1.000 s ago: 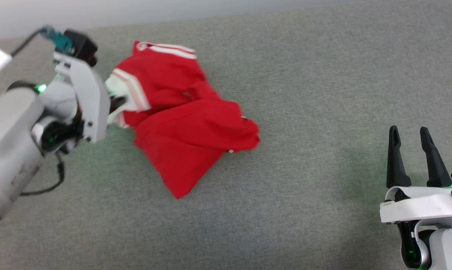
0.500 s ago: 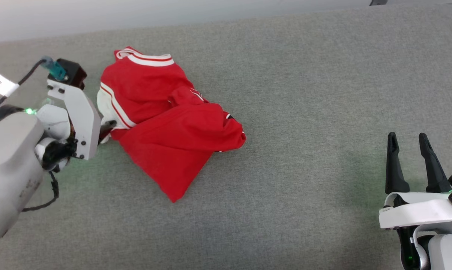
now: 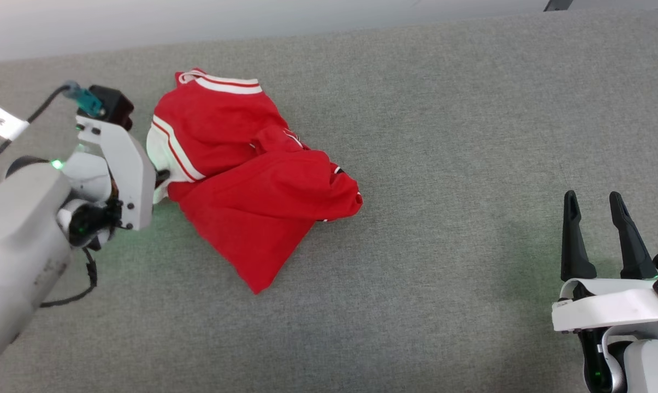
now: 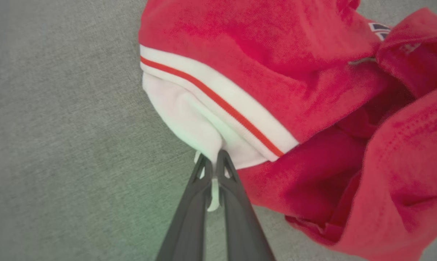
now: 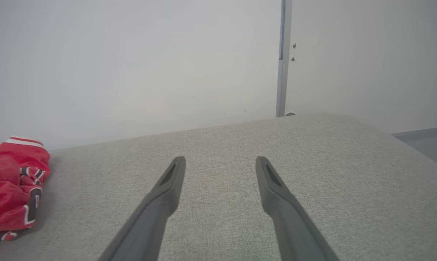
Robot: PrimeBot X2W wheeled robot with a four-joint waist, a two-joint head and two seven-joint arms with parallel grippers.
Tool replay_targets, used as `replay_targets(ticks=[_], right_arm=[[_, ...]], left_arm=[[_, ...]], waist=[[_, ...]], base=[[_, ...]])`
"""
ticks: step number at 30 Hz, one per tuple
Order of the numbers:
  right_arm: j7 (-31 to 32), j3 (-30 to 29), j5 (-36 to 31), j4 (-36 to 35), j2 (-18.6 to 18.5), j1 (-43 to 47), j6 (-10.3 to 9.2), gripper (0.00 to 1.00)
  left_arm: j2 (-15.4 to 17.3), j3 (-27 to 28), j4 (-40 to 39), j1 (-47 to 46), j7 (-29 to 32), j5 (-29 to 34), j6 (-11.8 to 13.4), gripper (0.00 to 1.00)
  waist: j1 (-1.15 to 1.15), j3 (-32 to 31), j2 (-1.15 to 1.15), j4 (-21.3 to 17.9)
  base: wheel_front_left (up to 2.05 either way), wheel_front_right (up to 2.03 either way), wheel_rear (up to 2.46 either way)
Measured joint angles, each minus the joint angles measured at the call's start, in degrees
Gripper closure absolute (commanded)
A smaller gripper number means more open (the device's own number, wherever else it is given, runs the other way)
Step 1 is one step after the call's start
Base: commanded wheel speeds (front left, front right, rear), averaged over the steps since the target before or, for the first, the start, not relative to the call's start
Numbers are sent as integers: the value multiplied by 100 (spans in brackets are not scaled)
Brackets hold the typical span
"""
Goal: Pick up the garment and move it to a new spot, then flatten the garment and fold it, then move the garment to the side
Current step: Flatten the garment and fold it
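The garment (image 3: pixel 252 185) is a crumpled red jersey with white sleeve fabric and red-white stripe trim, lying left of centre on the grey surface. In the left wrist view the garment (image 4: pixel 312 108) spreads up and to the right, and my left gripper (image 4: pixel 214 159) is shut on a pinch of its white sleeve. From the head view my left gripper (image 3: pixel 162 177) sits at the garment's left edge, mostly behind its white housing. My right gripper (image 3: pixel 599 204) stands open at the lower right, far from the cloth. In the right wrist view my right gripper (image 5: pixel 220 163) has nothing between its fingers, and the garment (image 5: pixel 11 181) shows black white-outlined lettering at the far left.
A grey fabric surface (image 3: pixel 443 136) carries everything and runs back to a pale wall (image 5: pixel 131 65). A vertical wall seam (image 5: pixel 283 58) rises behind the surface's far edge. A labelled cable (image 3: pixel 1 123) runs off my left wrist.
The garment's bunched edge has been dragged a little leftward by the left gripper and has settled lower on the surface. The head camera shifted slightly. The right gripper stayed still and open.
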Motion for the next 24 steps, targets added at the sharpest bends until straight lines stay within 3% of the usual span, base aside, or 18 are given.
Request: replay_targets(ticks=[6, 18, 24], right_arm=[[1, -34, 7, 1, 0, 11, 0, 0], [1, -51, 4, -21, 0, 8, 0, 0], [0, -167, -43, -56, -2, 10, 0, 0]], left_arm=[[236, 15, -2, -233, -209, 82, 0, 100], [1140, -78, 392, 22, -170, 649, 47, 100], [1147, 70, 531, 316, -356, 331, 43, 100]], waist=[[0, -2, 0, 63], [0, 80, 0, 73], [0, 116, 0, 109]], base=[[0, 0, 0], [0, 0, 0], [0, 0, 0]])
